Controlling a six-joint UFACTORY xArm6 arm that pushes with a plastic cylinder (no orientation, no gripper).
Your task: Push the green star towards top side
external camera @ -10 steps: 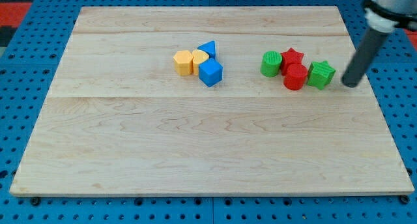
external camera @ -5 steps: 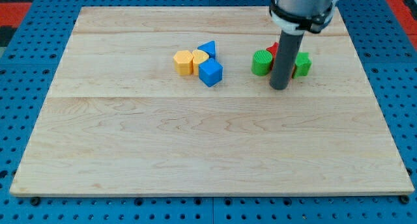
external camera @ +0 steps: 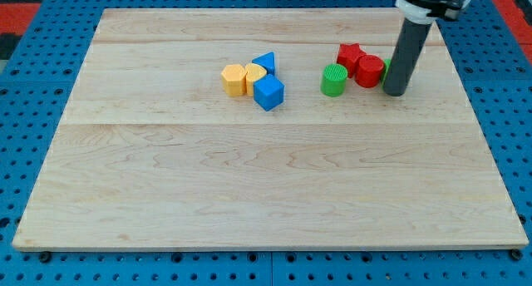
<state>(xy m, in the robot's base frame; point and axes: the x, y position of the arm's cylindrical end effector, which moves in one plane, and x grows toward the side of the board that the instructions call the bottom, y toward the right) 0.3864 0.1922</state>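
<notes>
The green star (external camera: 386,68) is almost wholly hidden behind my dark rod; only a thin green sliver shows at the rod's left edge, right of the red cylinder (external camera: 369,71). My tip (external camera: 396,92) rests on the board just below and to the right of that cylinder. A red star (external camera: 349,56) touches the red cylinder on its upper left. A green cylinder (external camera: 333,80) stands a little apart to the left.
Left of centre is a tight cluster: two yellow blocks (external camera: 233,79) (external camera: 253,74), a blue triangle (external camera: 264,63) and a blue cube (external camera: 268,93). The wooden board (external camera: 249,186) lies on a blue pegboard. Its right edge is near the rod.
My tip swept left to below the red blocks, then back right. The red star, red cylinder and green star have shifted toward the top. The green star is now behind the rod.
</notes>
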